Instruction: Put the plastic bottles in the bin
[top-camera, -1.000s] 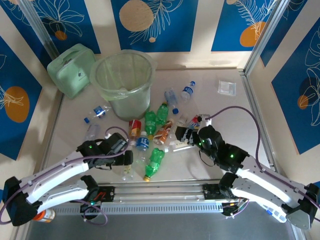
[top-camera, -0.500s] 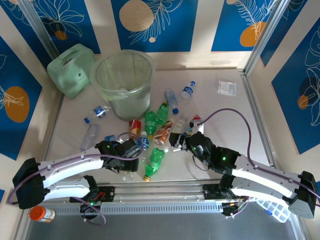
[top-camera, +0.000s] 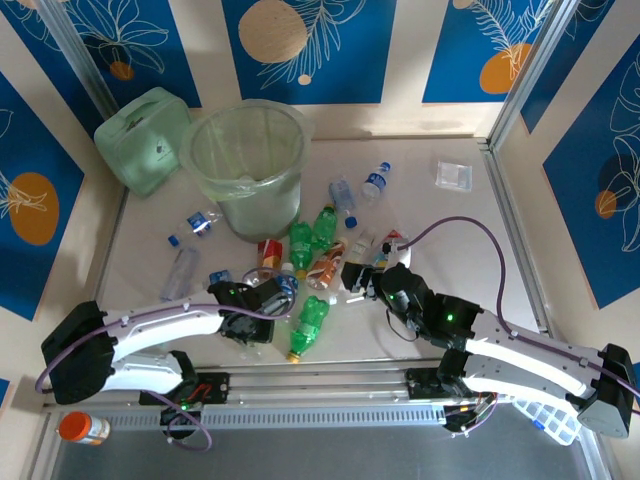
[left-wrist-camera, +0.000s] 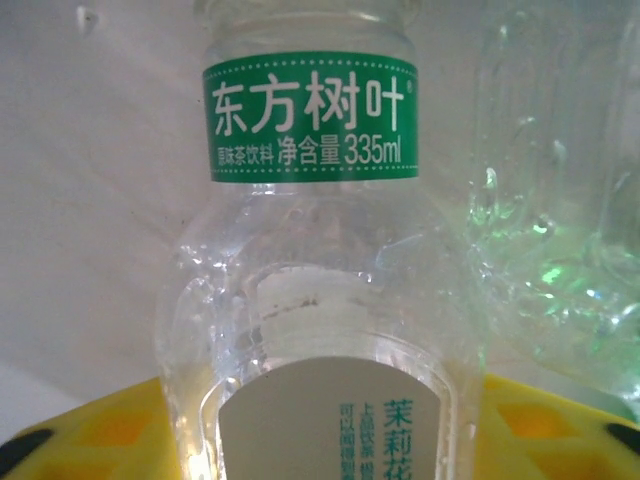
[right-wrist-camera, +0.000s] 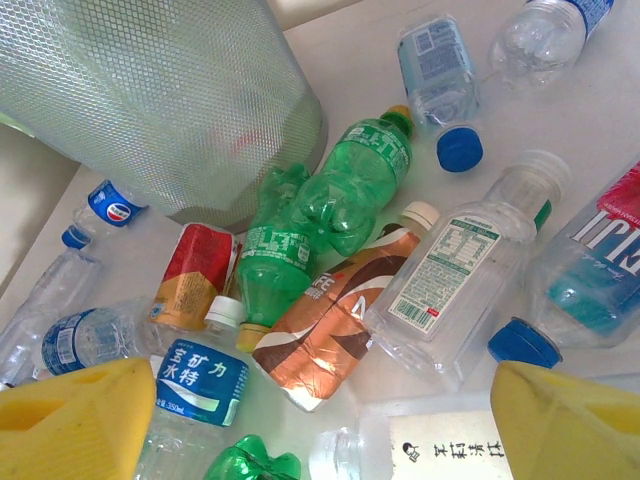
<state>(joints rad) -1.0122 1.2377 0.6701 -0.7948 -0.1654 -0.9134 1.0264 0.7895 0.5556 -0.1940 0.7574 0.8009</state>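
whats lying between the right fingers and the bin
In the right wrist view, the stretch isn't bare: crushed green bottles, a brown-labelled bottle and a red-labelled bottle lie between the right fingers and the bin.

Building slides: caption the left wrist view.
Clear green-labelled bottle sits between the yellow pads of the left tool.

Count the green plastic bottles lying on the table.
3. A left green bottle and a right green bottle lie side by side before the bin; a nearer green bottle lies alone toward the near edge. Others may be hidden.
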